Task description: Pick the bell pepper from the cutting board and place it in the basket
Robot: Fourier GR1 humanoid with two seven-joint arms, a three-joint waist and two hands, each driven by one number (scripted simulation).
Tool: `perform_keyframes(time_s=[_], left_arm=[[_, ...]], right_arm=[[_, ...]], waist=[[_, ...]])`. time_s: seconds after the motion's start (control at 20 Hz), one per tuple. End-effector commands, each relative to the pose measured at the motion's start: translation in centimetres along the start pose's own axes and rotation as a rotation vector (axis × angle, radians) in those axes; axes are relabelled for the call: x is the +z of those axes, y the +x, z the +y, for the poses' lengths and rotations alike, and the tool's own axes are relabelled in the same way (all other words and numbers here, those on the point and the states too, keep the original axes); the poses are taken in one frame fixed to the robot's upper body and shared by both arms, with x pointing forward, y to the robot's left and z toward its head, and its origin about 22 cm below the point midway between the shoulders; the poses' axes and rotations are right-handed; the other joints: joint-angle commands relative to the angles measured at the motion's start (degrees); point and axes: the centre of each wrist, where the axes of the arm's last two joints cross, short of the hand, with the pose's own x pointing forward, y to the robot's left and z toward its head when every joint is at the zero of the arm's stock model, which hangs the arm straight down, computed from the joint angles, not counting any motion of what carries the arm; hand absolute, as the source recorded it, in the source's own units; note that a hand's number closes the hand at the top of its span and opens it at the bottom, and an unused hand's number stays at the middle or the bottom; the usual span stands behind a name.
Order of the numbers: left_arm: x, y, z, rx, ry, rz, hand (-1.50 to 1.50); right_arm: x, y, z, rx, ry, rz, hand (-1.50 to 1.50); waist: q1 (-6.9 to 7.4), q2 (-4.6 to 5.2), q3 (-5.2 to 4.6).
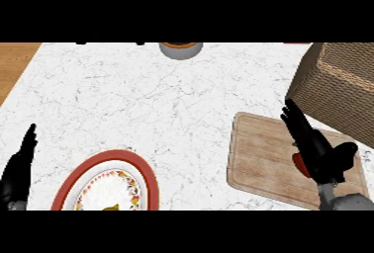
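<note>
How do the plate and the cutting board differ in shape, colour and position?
The plate is round with a red rim and a patterned centre; the cutting board is rectangular, plain light wood. The plate lies at the lower left, cut by the view's edge; the board lies at the right, under the right hand. Both lie flat on the counter.

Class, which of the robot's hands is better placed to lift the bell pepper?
Right hand: it is over the cutting board, against the bell pepper. The left hand rests at the far left edge.

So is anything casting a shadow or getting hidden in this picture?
Head view: light is even, with no strong shadows on the white marble counter; the black right hand hides most of the red bell pepper on the wooden cutting board.
</note>
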Motion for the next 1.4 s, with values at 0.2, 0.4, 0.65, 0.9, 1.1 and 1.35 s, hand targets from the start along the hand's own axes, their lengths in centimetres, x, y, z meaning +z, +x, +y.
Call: perform_keyframes(time_s=[0.2,0.4,0.65,0.9,1.1,1.35], left_arm=[[-1.8,7.0,-2.8,0.214,-0.205,-0.148,0.00],[-1.7,8.1,-4.1,0.285,-0.309,-0.135,0.00],[-2.1,8.9,-2.1,0.320,-0.333,-0.086,0.00],[-3.9,9.8,-2.5,0.333,-0.313,-0.084,0.00],[-2.2,9.6,-3.5,0.316,-0.318,-0.083,0.00],[-4.2,9.4,-0.9,0.315,-0.319,-0.067,0.00]], right_arm=[[-5.3,9.9,-2.7,-0.161,0.396,-0.455,1.50],[-4.1,12.8,-1.0,0.214,0.801,-0.652,-1.50],[-0.6,7.1,0.5,0.223,0.829,-0.829,-1.50],[0.8,12.6,0.0,0.384,0.734,-0.735,-1.50],[0.0,16.6,-3.1,0.684,0.730,-0.560,-1.50],[1.0,24.4,-4.6,1.130,0.463,-0.505,-1.50]], waist=[[0.42,0.96,0.41],[0.56,0.49,0.30],[-1.26,0.11,0.17],[-1.61,0.16,-0.04],[-1.19,-0.01,-0.09],[-1.66,-0.07,-0.41]])
